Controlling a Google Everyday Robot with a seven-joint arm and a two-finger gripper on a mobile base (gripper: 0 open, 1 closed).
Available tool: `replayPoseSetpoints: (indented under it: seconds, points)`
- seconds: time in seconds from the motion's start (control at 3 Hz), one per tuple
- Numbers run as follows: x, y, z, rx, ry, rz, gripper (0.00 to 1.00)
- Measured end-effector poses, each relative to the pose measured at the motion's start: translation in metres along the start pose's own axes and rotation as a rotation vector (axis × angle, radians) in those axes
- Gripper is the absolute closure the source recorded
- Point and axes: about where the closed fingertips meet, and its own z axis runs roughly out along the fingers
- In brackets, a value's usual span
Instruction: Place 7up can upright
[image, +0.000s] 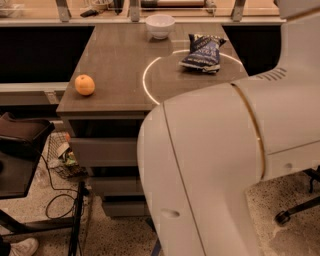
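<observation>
From the left, the desk (115, 60) carries an orange (84, 84), a white bowl (160, 25) and a dark chip bag (202, 51). The white arm (225, 170) fills the right. Neither the hand nor the 7up can shows, so the hand's grip and the can's bearing cannot be told.

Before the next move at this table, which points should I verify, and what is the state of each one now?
1. 7up can in sight: not ok, it shows nowhere.
2. Pincer in sight: not ok, it is out of view; the white arm fills the foreground.
3. Can held or not: cannot tell.
4. Bare area on the table between orange and chip bag: ok.
5. Bowl upright near the far edge, apart from the bag: ok.
</observation>
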Motion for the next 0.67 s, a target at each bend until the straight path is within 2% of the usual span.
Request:
replayPoseSetpoints:
  seconds: [0.33, 0.67]
  points:
    - [-0.007, 0.014, 0.031, -0.112, -0.064, 0.096, 1.0]
    - [0.003, -0.007, 0.102, -0.383, -0.185, 0.352, 1.0]
